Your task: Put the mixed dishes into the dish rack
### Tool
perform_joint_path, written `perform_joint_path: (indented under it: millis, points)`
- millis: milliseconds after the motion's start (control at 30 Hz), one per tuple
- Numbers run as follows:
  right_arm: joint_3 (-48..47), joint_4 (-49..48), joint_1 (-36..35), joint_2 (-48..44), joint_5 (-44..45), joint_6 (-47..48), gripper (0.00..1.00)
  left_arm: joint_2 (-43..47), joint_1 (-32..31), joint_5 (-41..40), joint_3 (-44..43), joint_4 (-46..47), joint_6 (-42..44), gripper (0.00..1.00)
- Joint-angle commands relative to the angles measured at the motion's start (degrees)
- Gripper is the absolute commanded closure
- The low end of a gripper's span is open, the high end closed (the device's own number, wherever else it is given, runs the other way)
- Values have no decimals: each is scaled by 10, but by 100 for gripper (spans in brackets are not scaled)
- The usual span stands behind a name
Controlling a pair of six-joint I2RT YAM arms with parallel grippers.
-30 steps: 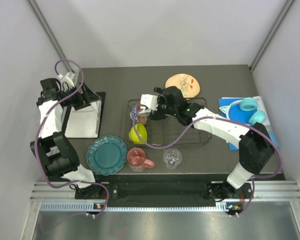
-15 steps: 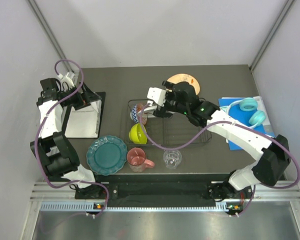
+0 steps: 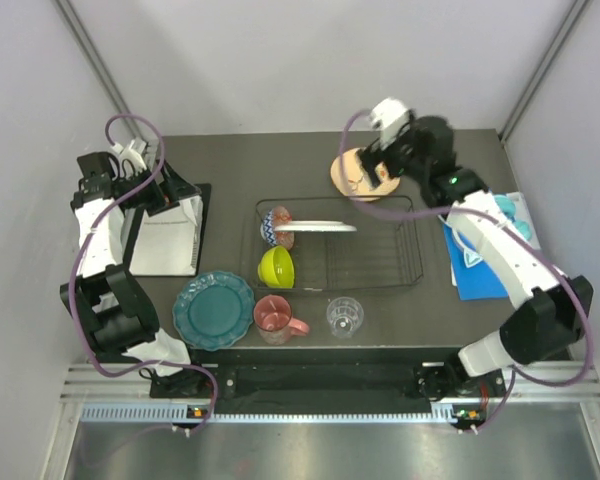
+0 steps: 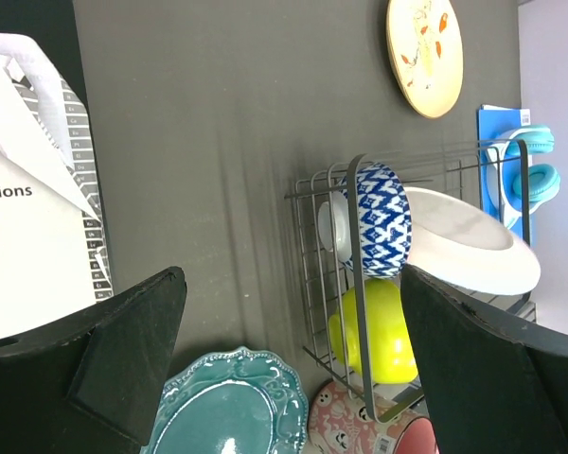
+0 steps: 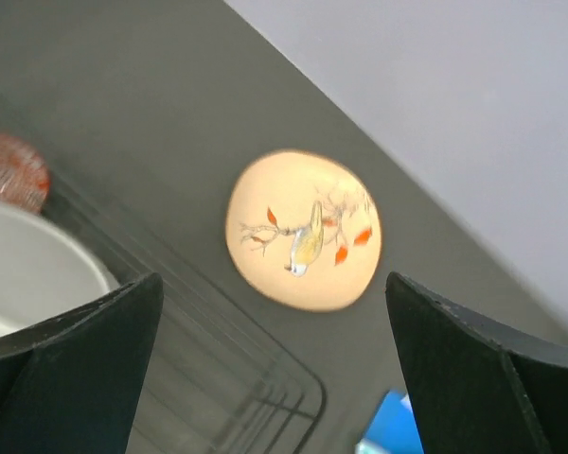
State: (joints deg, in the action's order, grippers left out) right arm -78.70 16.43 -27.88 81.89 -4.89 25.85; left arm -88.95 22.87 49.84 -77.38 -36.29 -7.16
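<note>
The dark wire dish rack point(image 3: 385, 265) holds the white plate point(image 3: 315, 227) standing on edge, the blue-patterned bowl point(image 3: 270, 228) and the lime-green bowl point(image 3: 276, 267) at its left end. The teal plate point(image 3: 213, 310), pink mug point(image 3: 275, 316) and clear glass point(image 3: 345, 316) stand on the table in front of the rack. The peach floral plate point(image 3: 363, 180) lies behind the rack. My right gripper point(image 3: 378, 158) hovers above it, open and empty; the plate point(image 5: 303, 230) shows between its fingers. My left gripper point(image 3: 165, 195) is open and empty over the clipboard.
The clipboard with white paper point(image 3: 165, 240) lies at the left. Turquoise headphones point(image 3: 500, 220) sit on blue paper at the right. Grey walls close in the back and sides of the table.
My right gripper has let go of the white plate, which now stands in the rack. The gripper has moved up and back to the right, over the peach plate. The left arm has barely moved.
</note>
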Motion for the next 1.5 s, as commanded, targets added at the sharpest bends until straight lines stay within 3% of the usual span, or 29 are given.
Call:
perform_joint_path:
  millis: [0,67,100,167,267,533,1067,1367,1467]
  points:
    - [-123,-18,170,99,-53,-339,0,10,0,9,-20,19,-3,1]
    - [-178,-11,271,193,-199,-439,0,11,-1,6,-18,20,-1,1]
    - [-187,-21,304,227,-244,-527,0,11,0,6,-16,21,1,1]
    - [-183,-82,345,297,-303,-591,0,11,-1,3,-17,21,4,1]
    - [-181,-119,346,343,-273,-593,0,7,-1,-3,-21,18,7,1]
    - [-270,-70,342,455,-280,-583,0,-9,-5,-6,-28,21,1,1]
    - [-315,-18,296,546,-243,-584,0,-8,-12,-7,-22,32,1,1]
    - [-347,8,262,585,-253,-606,9,-13,-10,-2,-22,36,1,1]
    - [-339,11,249,593,-256,-614,22,-13,-11,-2,-25,37,1,1]
